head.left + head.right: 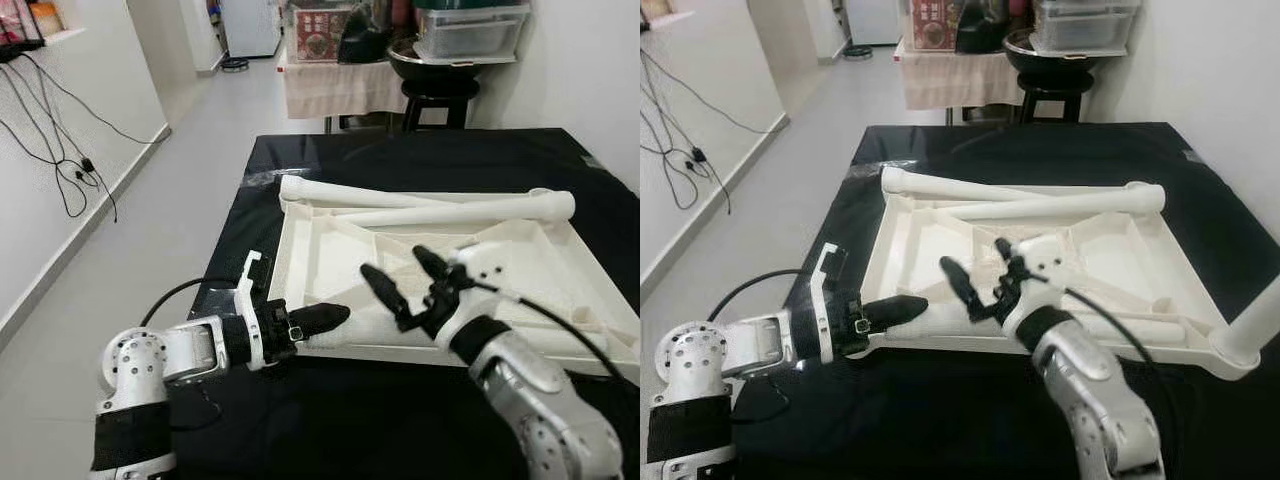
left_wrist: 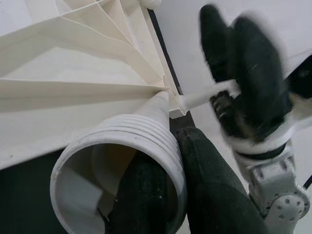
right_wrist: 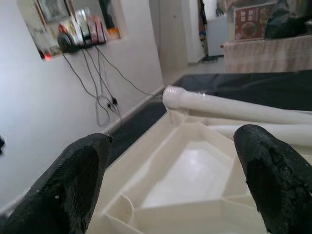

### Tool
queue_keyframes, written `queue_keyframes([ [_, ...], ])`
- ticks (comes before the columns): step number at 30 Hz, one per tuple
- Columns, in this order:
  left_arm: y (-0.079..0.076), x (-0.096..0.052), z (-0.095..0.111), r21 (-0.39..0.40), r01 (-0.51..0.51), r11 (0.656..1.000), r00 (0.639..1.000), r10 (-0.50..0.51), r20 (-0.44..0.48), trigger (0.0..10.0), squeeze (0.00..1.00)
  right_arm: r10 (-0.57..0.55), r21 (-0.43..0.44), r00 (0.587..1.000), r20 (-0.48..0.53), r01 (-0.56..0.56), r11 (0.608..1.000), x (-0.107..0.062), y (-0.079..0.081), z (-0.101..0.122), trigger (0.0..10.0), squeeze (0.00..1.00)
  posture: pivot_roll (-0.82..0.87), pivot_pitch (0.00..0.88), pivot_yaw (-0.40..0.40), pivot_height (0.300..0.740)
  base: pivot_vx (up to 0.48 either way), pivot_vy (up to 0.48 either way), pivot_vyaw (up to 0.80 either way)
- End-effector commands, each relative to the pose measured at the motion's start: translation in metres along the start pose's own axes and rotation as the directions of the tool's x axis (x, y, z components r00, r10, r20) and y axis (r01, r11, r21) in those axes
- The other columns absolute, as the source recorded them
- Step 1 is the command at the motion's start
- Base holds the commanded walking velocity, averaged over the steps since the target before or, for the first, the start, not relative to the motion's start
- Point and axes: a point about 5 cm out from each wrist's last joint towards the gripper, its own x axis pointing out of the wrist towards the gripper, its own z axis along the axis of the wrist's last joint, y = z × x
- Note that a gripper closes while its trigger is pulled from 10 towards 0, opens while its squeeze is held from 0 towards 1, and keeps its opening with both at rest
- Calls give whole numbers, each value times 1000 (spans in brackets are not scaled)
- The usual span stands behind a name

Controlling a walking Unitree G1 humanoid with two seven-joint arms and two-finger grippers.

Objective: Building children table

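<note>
A white plastic children's table top (image 1: 330,240) lies upside down on the black-covered table (image 1: 400,150). My left gripper (image 1: 322,319) is shut on a white table leg (image 2: 122,141) at its ribbed open end, one finger (image 2: 139,195) inside the tube and the other outside. The leg's narrow end points at a ribbed corner of the top. My right gripper (image 1: 395,264) hovers open high above the top, right beside that leg. Two more legs (image 1: 370,193) (image 1: 480,210) lie across the far side. Another leg (image 1: 1252,325) stands at the front right corner.
Behind the table stand a black stool (image 1: 440,95) with a dark pan and a cloth-covered side table (image 1: 340,85) with boxes. Cables (image 1: 60,150) hang down the left wall. Grey floor (image 1: 190,170) runs along the left side.
</note>
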Motion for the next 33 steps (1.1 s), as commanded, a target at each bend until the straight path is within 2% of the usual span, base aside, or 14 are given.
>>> queue_keyframes([
  [1,2,-5,4,27,-54,998,998,53,42,0,0,40,78,997,69,-45,996,4,1,11,10000,0,-100,12,-14,740,0,0,0],
  [2,2,-5,4,27,-54,998,998,53,42,0,0,40,78,997,69,-45,996,4,1,11,10000,0,-100,12,-14,740,0,0,0],
  [7,-7,-19,27,130,-79,988,981,54,186,0,0,140,279,960,243,-207,938,11,4,36,10000,0,-69,0,-24,740,0,0,0],
  [10,-10,-23,33,153,-75,985,975,40,221,0,0,157,311,947,281,-244,919,11,4,40,10000,0,-64,0,-25,740,0,0,0],
  [11,-16,-28,39,179,-59,982,964,10,264,0,0,173,358,929,328,-291,887,10,4,44,10000,0,-52,0,-34,740,0,0,0],
  [12,-16,-28,39,179,-59,982,964,10,264,0,0,173,358,929,328,-291,887,10,4,44,10000,0,-52,0,-34,740,0,0,0],
  [13,-22,-34,45,202,-45,978,951,-21,309,0,0,184,401,911,370,-335,853,8,4,47,10000,0,-47,0,-36,740,0,0,0],
  [14,-22,-34,45,202,-45,978,951,-21,309,0,0,184,401,911,370,-335,853,8,4,47,10000,0,-47,0,-36,740,0,0,0],
  [16,-34,-49,57,253,5,967,906,-111,408,0,0,200,459,892,405,-387,800,4,3,44,10000,0,-36,0,-40,740,0,0,0],
  [20,-44,-59,62,284,65,957,860,-198,471,0,0,217,494,894,391,-403,771,2,3,36,10000,0,-32,0,-41,740,0,0,0],
  [26,-52,-62,62,306,155,939,823,-294,485,0,0,260,516,903,342,-412,751,-1,7,24,10000,0,-31,0,-39,740,0,0,0],
  [29,-58,-58,53,322,243,915,823,-370,432,0,0,317,527,892,324,-448,722,-1,19,18,10000,0,-31,0,-41,740,0,0,0],
  [32,-61,-53,37,328,323,888,837,-429,339,0,0,365,538,851,377,-522,661,0,29,26,10000,0,-31,0,-41,740,0,0,0],
  [33,-61,-53,37,328,323,888,837,-429,339,0,0,365,538,851,377,-522,661,0,29,26,10000,0,-31,0,-41,740,0,0,0],
])
